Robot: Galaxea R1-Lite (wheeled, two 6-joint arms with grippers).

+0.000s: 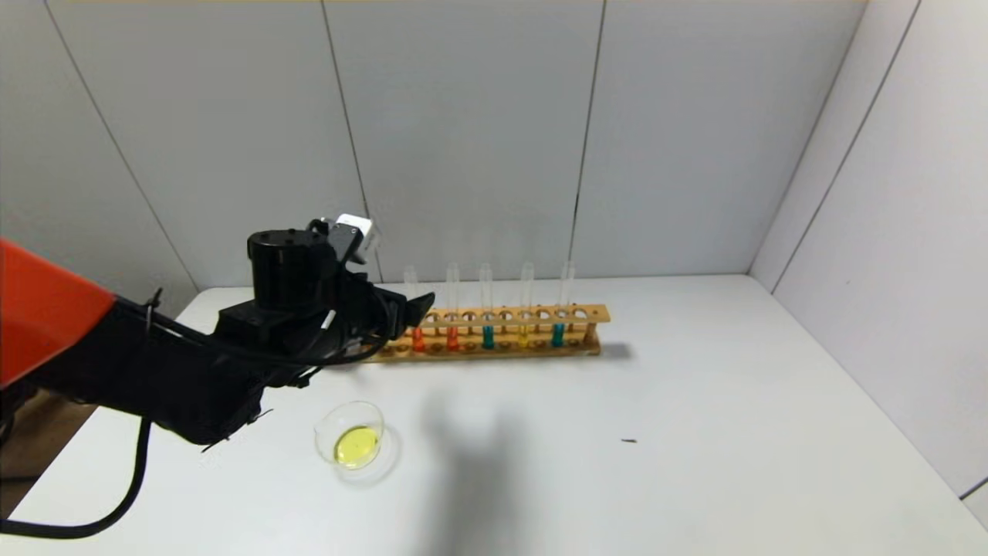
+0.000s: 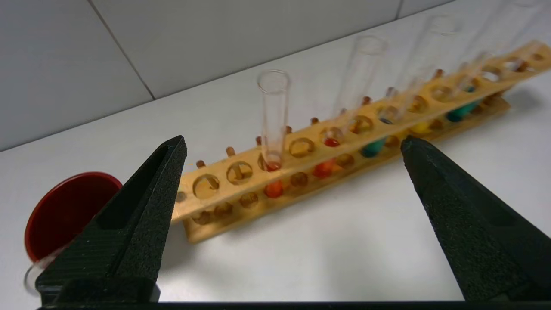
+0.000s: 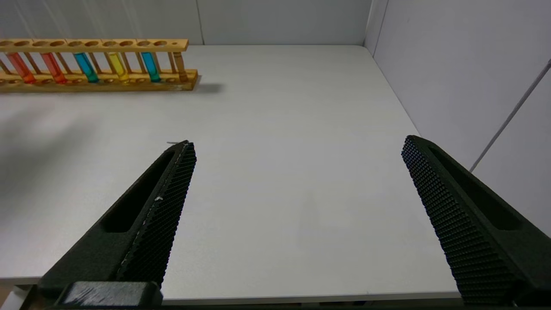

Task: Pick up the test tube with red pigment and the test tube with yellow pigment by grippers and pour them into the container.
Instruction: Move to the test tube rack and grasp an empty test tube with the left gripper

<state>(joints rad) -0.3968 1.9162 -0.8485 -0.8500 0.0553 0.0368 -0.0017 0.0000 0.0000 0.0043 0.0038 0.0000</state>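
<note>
A wooden rack [image 1: 509,316] at the back of the table holds several upright tubes. Two test tubes with red pigment [image 1: 417,337] [image 1: 452,337] stand at its left end. The test tube with yellow pigment [image 1: 523,337] stands between two teal tubes. My left gripper [image 1: 413,313] is open and empty in front of the rack's left end. In the left wrist view the left gripper [image 2: 292,142] faces the nearest red tube [image 2: 274,112] without touching it. The container [image 1: 343,409], a clear glass dish holding yellow liquid, sits in front of the rack. My right gripper [image 3: 299,142] is open and empty.
A dark red cup [image 2: 64,211] stands beside the rack's left end, hidden behind my left arm in the head view. Two teal tubes [image 1: 488,337] [image 1: 557,335] are in the rack. The right wrist view shows the rack [image 3: 99,43] far off and the table's near edge [image 3: 301,297].
</note>
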